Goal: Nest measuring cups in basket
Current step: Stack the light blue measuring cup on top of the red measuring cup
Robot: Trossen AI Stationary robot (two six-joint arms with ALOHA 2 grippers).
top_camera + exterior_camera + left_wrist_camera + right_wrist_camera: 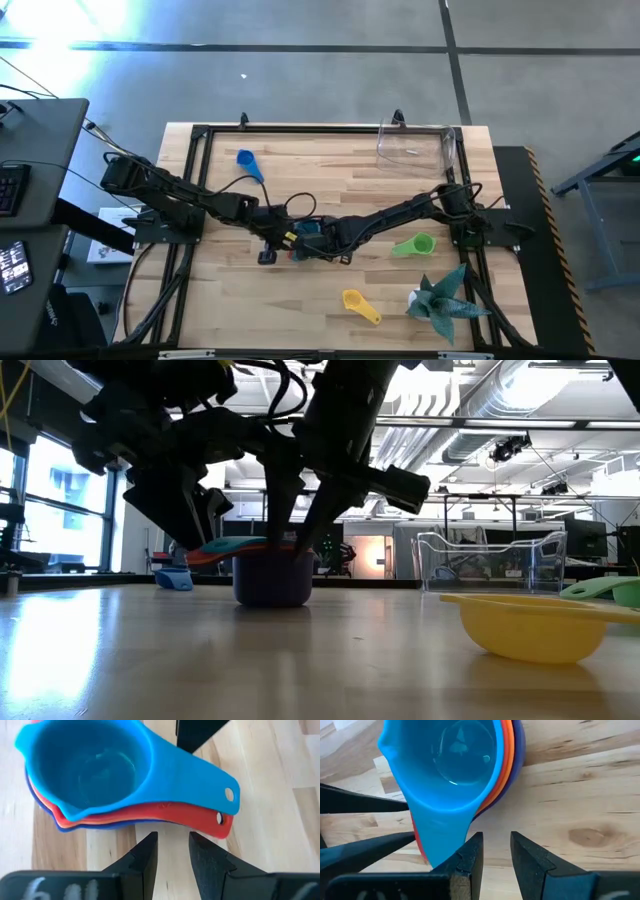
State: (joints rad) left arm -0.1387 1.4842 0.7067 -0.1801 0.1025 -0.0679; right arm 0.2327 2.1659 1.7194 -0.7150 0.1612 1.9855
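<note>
Yellow cup (535, 628) nearest, nested cup stack (272, 575) mid-table, left gripper (172, 851) and right gripper (496, 851) flanking it, fingers slightly parted, empty, clear basket (490, 560) beyond.

Both dark arms crowd the nested stack of plastic cups (306, 232) mid-bench, blue cup on wooden bench (330, 170) far of them, clear rectangular basket (418, 146) unobstructed far right

grey concrete floor (320, 60), bright windows (60, 510)
</note>
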